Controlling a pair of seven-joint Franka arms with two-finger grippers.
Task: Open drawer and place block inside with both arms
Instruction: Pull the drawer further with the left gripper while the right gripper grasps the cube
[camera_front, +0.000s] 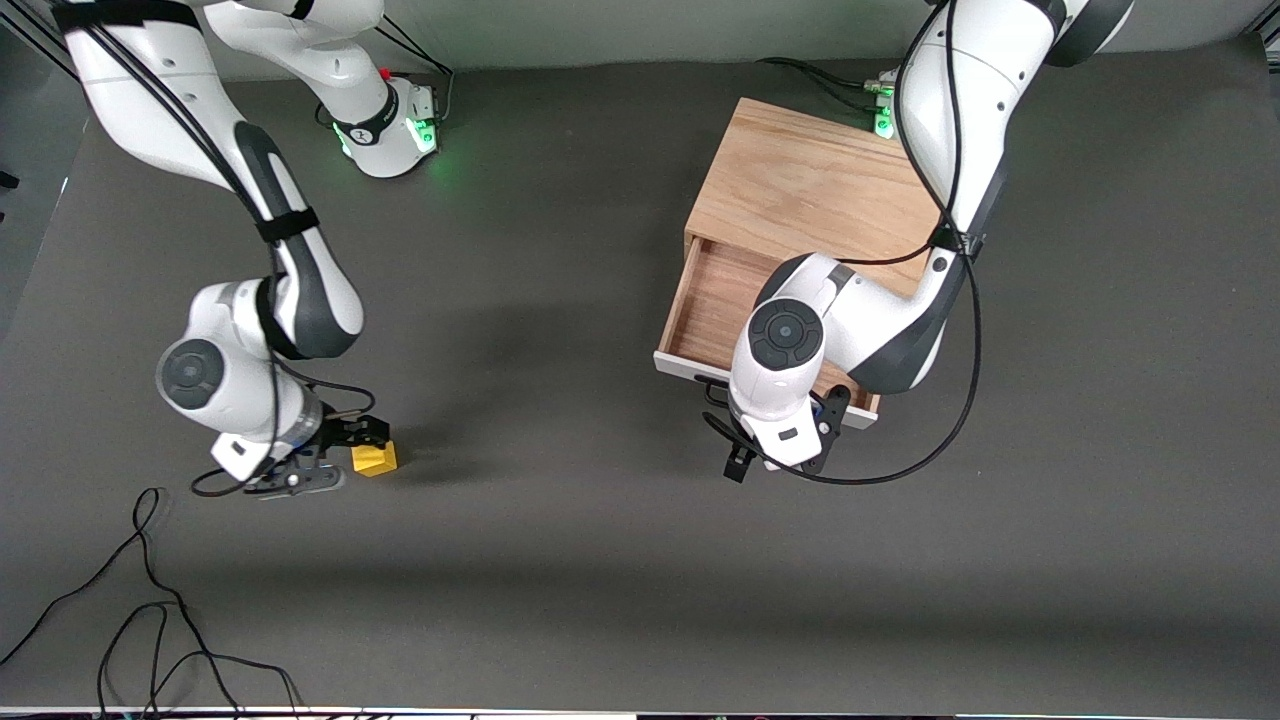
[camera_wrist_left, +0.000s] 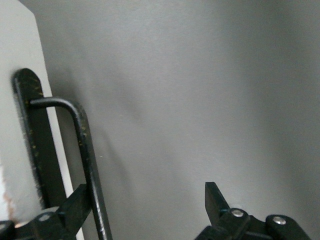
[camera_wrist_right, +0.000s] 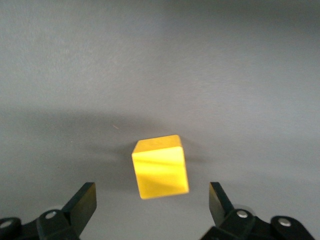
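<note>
Drawer (camera_front: 715, 310) out, yellow block (camera_front: 374, 458) on the table (camera_front: 560, 520), lower left of frame.
Right gripper (camera_wrist_right: 152, 202) spread wide above the block; left gripper (camera_wrist_left: 145, 210) wide by the drawer's black handle (camera_wrist_left: 85, 165).

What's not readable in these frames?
- Front view: much of the drawer interior hidden by the left arm.
- Front view: right gripper fingertips and block overlap; contact unclear.
- Left wrist view: handle cut off by the frame edge; left gripper open around it.
</note>
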